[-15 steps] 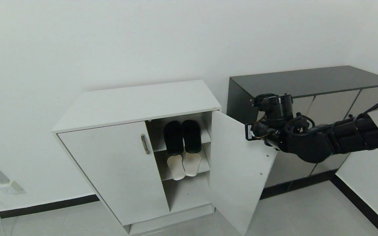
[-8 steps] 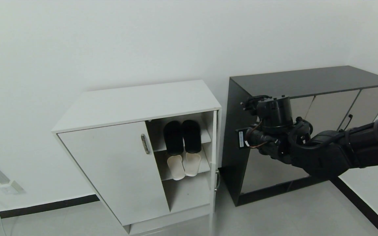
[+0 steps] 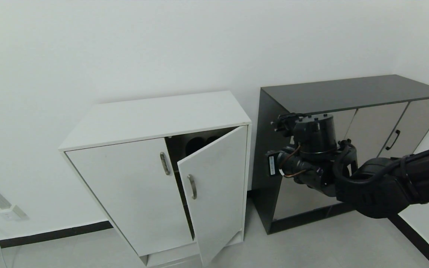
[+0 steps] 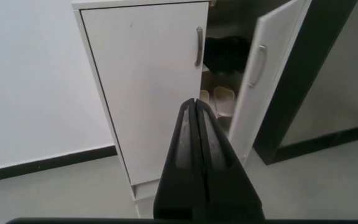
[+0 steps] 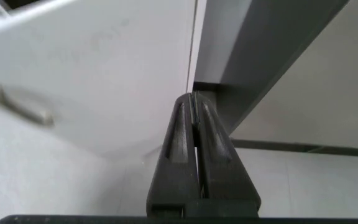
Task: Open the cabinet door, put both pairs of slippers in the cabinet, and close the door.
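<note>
At the cabinet door (image 3: 212, 186): we log it swung from wide open to ajar.
Right hand (image 5: 194, 102): pressed together, at the door's 3 o'clock.
Slippers (image 4: 225, 53): inside; only final shutting remains, we judge.

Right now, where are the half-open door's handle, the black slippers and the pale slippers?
door handle (image 3: 192, 187): head view, middle of the metal bar.
black slippers (image 4: 225, 53): left wrist view, middle of the dark pair.
pale slippers (image 4: 224, 97): left wrist view, near end of one slipper.
</note>
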`<state>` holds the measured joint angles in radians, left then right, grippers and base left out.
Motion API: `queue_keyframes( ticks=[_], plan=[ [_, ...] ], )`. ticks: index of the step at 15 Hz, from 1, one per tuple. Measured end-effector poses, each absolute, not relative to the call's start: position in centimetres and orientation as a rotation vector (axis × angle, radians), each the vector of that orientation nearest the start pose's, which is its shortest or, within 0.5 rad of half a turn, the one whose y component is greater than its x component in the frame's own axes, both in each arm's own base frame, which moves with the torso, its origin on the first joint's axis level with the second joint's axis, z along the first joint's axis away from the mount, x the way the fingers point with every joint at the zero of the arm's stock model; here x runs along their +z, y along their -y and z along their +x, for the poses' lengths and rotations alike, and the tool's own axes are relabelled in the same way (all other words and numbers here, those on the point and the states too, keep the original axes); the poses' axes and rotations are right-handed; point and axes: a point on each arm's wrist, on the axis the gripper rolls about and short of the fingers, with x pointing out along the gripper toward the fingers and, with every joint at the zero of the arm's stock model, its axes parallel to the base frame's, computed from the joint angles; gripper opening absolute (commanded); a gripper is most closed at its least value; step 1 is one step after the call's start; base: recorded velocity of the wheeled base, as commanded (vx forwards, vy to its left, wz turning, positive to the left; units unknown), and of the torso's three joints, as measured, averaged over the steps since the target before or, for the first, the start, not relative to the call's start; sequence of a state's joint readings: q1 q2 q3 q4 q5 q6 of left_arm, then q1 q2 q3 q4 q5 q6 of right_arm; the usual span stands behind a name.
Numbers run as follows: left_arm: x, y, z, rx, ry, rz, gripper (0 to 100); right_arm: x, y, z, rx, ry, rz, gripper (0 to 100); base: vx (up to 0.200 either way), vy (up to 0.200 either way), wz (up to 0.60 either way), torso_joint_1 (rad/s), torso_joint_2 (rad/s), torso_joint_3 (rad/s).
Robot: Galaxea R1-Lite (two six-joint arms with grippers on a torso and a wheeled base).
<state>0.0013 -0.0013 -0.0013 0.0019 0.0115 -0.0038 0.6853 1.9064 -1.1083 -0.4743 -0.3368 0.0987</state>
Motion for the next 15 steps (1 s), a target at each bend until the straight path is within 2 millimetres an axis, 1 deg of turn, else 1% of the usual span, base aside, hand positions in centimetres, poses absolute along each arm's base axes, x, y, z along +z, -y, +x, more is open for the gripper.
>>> queue_keyframes(
  ticks=[4,7,9,13,15],
  plan=[
    [7.6,0.0,-2.3,0.013,0.001,-0.004,0,17.5,-23.1,28.8,0.347,-0.313,-0.069,0,0.000,0.000,0.60,0.008,0.00,0.004],
    [7.6,0.0,-2.3,0.015,0.002,-0.004,0,17.2,-23.2,28.5,0.387,-0.311,-0.060,0,0.000,0.000,0.00,0.000,0.00,0.000],
    [7.5,0.0,-2.3,0.012,0.000,-0.005,0,16.6,-23.3,28.0,0.452,-0.302,-0.050,0,0.000,0.000,0.00,0.000,0.00,0.000],
    [7.6,0.0,-2.3,0.014,0.000,-0.005,0,14.3,-22.6,26.3,0.631,-0.286,-0.092,0,0.000,0.000,0.00,0.000,0.00,0.000],
    [7.6,0.0,-2.3,0.014,0.000,-0.004,0,12.9,-21.9,25.3,0.720,-0.276,-0.113,0,0.000,0.000,0.00,0.000,0.00,0.000]
  ],
)
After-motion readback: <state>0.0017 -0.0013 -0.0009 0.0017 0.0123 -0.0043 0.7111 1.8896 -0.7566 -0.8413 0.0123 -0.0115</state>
